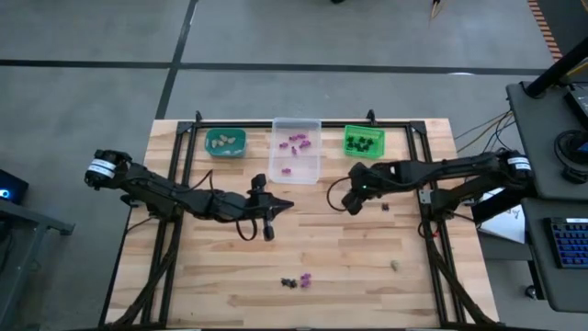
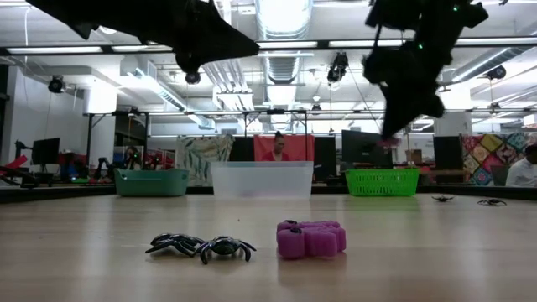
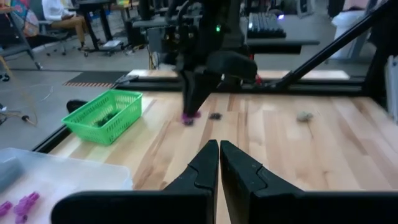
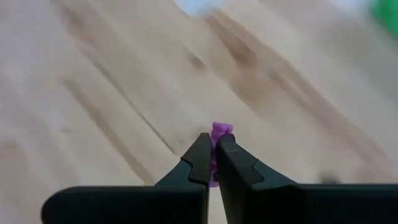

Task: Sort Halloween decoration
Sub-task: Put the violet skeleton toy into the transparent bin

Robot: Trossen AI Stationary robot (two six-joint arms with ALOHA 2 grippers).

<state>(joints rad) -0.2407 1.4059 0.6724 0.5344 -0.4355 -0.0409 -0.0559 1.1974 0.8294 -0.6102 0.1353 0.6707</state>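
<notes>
My right gripper (image 1: 349,207) hangs above the table's middle right, shut on a tiny purple trinket (image 4: 221,129), which also shows under its tip in the left wrist view (image 3: 188,118). My left gripper (image 1: 287,204) waits shut and empty over the table's centre, pointing toward the right arm. Loose trinkets lie flat on the wood: a purple one (image 2: 310,238) and black spiders (image 2: 201,246) near the front edge, a beige one (image 1: 395,265) at front right, and a black one (image 1: 385,207) beside my right gripper. The teal bin (image 1: 225,142), clear bin (image 1: 295,150) and green bin (image 1: 364,141) stand along the far edge. My right gripper pinches the purple trinket between its two fingertips (image 4: 202,149); the upper part of the piece (image 4: 222,130) sticks out past the tips. The fingers slant downward from the table's right side. The trinket is lifted clear of the wood.
Beige pieces lie in the teal bin, purple ones in the clear bin (image 3: 25,202), black ones in the green bin (image 3: 102,115). Black frame rails (image 1: 427,184) run along the table's sides. Bare wood stretches between the bins and the front trinkets. A person stands beyond the far edge (image 2: 277,144).
</notes>
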